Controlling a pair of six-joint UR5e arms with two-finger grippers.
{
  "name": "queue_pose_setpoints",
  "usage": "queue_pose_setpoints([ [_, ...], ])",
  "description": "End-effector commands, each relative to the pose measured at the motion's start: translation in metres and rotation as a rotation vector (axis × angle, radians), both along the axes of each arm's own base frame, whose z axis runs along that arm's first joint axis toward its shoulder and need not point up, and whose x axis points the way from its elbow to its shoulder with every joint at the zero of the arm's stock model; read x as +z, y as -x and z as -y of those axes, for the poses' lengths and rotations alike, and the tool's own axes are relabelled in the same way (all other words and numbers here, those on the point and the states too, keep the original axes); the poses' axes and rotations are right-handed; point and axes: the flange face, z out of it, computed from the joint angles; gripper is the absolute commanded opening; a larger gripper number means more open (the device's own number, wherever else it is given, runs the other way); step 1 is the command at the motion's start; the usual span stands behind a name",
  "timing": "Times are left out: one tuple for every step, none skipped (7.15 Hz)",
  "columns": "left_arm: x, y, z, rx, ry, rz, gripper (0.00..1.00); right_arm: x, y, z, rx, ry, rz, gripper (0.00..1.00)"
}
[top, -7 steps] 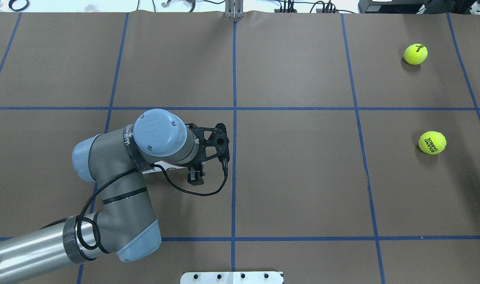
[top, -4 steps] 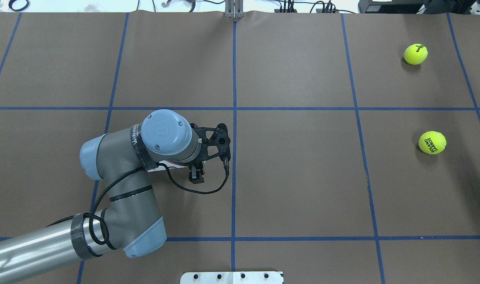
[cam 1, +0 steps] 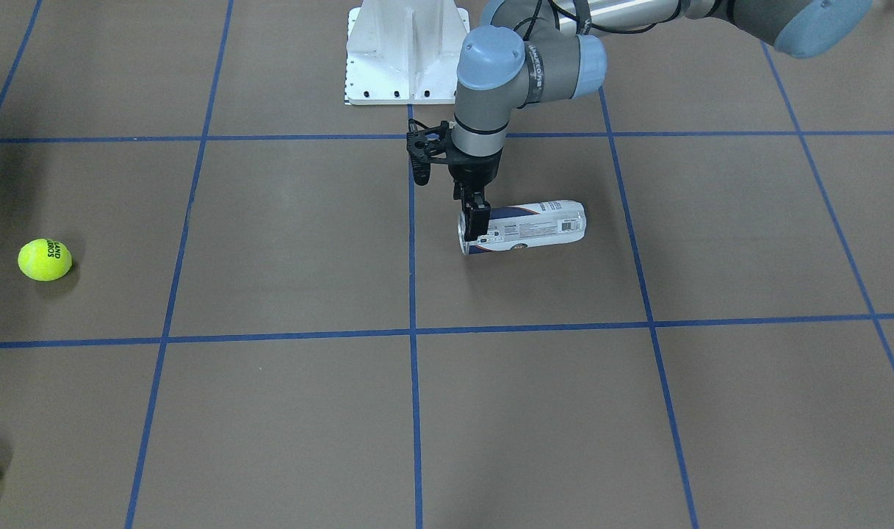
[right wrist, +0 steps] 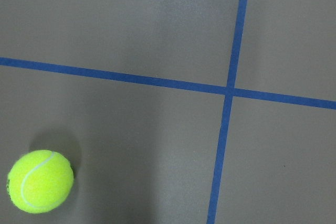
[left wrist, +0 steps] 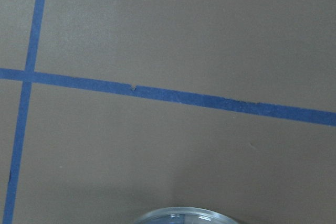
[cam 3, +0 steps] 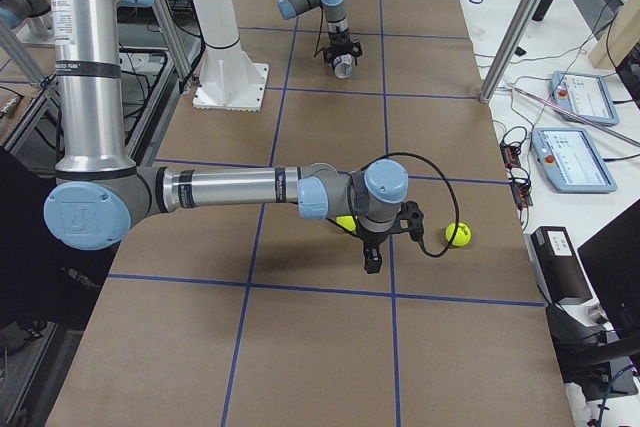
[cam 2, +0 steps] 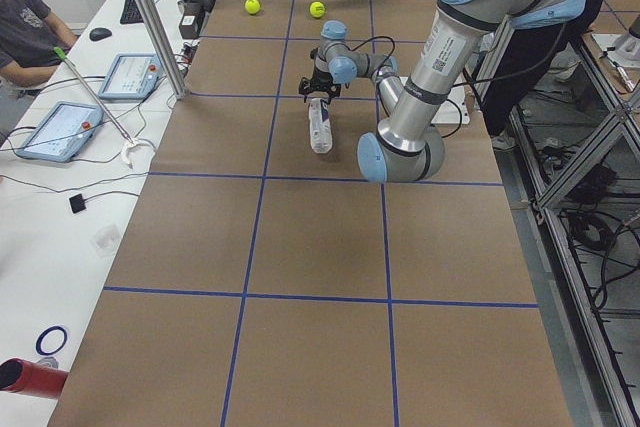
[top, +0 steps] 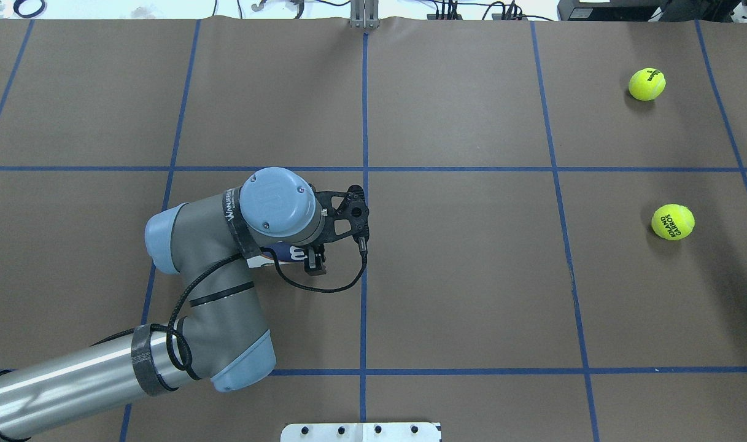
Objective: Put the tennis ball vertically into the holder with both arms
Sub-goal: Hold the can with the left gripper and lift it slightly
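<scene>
The holder [cam 1: 535, 225], a white and navy can, lies on its side left of the table's middle, its silver-rimmed mouth toward the centre line. My left gripper [cam 1: 475, 224] points straight down at that mouth end, open, one finger [cam 1: 480, 220] over the can's side. From overhead the left wrist hides most of the can [top: 285, 252]. The left wrist view shows only the rim [left wrist: 181, 215] at its bottom edge. My right gripper [cam 3: 371, 259] shows in the exterior right view, near a tennis ball [cam 3: 458, 234]; I cannot tell whether it is open or shut.
Two tennis balls lie on the table's right side, one far [top: 647, 84] and one nearer [top: 673, 221]. One ball [right wrist: 39, 181] shows in the right wrist view. The white pedestal base [cam 1: 406, 51] stands at the robot's edge. Blue tape lines grid the brown table.
My left arm has moved to the right and its gripper has shifted across the can; more of the navy label now shows. The balls have not moved.
</scene>
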Motion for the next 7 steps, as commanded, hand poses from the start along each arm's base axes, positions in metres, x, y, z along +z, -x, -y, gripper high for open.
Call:
queue_pose_setpoints([
  [0.0038, -0.0018, 0.0021, -0.007, -0.002, 0.011, 0.99, -0.0001, 0.0001, 0.0000, 0.000, 0.000, 0.002, 0.99],
  [0.0052, -0.0025, 0.0026, -0.010, 0.000, 0.013, 0.99, 0.0000, 0.0001, -0.0001, 0.000, 0.002, 0.001, 0.99],
  [0.0052, -0.0032, 0.0016, -0.010, 0.003, 0.012, 0.99, -0.0002, 0.0002, -0.0001, 0.000, 0.000, 0.003, 0.99],
  [0.0067, -0.0035, 0.0017, -0.010, 0.004, 0.013, 0.99, -0.0002, 0.0010, -0.0001, -0.002, 0.000, 0.003, 0.99],
  [0.0070, -0.0049, 0.0014, -0.010, 0.005, 0.015, 0.98, -0.0002, 0.0010, -0.0001, -0.003, -0.001, 0.003, 0.99],
  [0.0087, -0.0052, 0.0015, -0.010, 0.006, 0.018, 0.95, 0.0007, 0.0002, -0.0002, -0.001, 0.002, 0.003, 0.99],
  [0.0087, -0.0051, 0.0016, -0.011, 0.005, 0.018, 0.93, 0.0005, 0.0010, -0.0001, -0.003, 0.001, 0.003, 0.99],
])
